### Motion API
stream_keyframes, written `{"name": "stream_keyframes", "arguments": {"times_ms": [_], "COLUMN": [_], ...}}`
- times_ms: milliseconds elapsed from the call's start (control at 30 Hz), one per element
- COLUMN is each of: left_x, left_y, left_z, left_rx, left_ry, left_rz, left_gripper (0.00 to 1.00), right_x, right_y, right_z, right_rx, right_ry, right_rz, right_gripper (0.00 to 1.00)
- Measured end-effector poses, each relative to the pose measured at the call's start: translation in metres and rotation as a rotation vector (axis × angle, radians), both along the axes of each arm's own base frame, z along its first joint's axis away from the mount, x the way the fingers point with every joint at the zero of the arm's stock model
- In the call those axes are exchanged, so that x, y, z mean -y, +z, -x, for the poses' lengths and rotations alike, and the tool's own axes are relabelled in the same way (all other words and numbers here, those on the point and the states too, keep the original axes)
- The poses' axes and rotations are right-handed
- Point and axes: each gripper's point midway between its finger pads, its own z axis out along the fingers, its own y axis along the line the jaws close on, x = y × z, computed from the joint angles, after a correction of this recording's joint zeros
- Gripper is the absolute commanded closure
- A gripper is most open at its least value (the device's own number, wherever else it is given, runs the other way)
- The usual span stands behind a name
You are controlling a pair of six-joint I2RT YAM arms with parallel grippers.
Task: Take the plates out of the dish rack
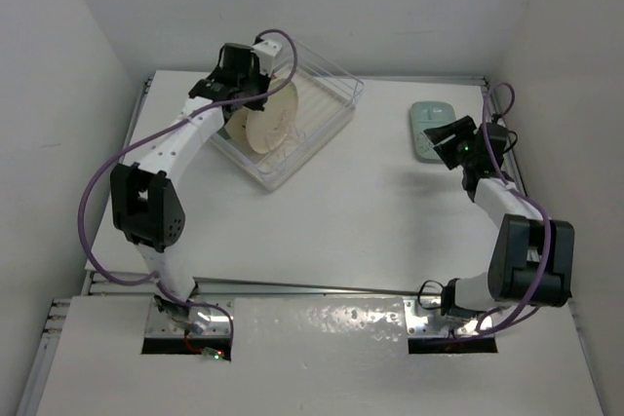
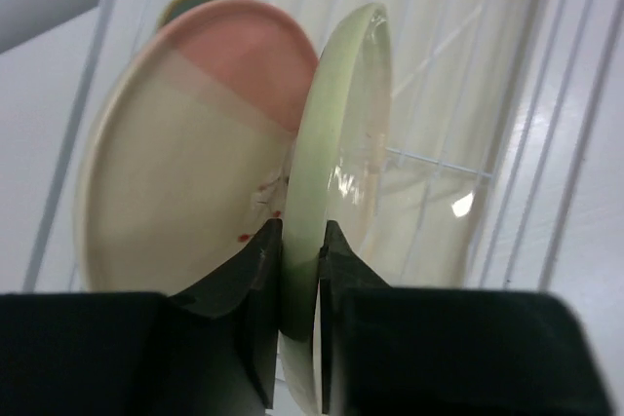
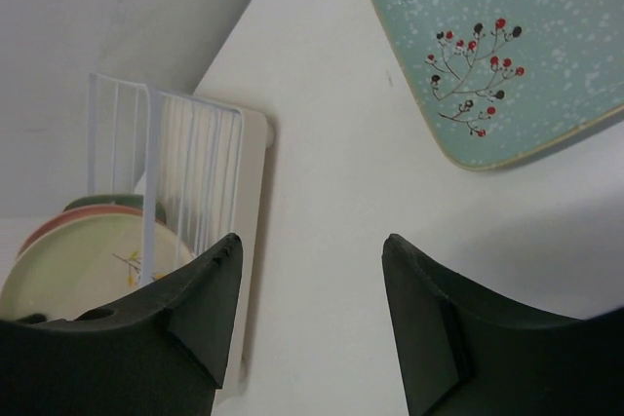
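Your top view looks down from above and behind the arm bases, taking in the whole bench. Your left wrist view sits very near, at the far left corner, edge-on to the yellow plate in the rack. Your right wrist view, by the far right edge, looks low across the bench; it shares rack and mint plate with the top view.

I see a round cream-yellow plate and, close beside it, a round cream-and-pink plate standing on edge in the large white wire rectangular dish rack at far left, while a pale mint-green rounded-rectangular plate with a red-and-dark sprig lies flat, well apart to the right.
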Motion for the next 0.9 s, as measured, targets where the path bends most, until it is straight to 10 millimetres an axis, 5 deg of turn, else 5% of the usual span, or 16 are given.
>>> {"name": "stream_keyframes", "arguments": {"times_ms": [467,733,900], "left_x": [0.013,0.02,0.022], "left_y": [0.007,0.049,0.055], "left_z": [0.011,-0.002,-0.003], "left_rx": [-0.022,0.083,0.097], "left_ry": [-0.126,-0.185,-0.194], "left_rz": [-0.039,-0.088,-0.082], "left_gripper": [1.0,1.0,1.0], "right_x": [0.001,0.001,0.003], "right_y": [0.029,0.034,0.042], "right_z": [0.004,0.01,0.012], "right_rx": [0.081,0.083,0.105], "right_ry": [0.021,0.029,0.024], "right_rz": [0.063,0.093,0.119], "right_gripper": [0.41,0.41,0.41]}}
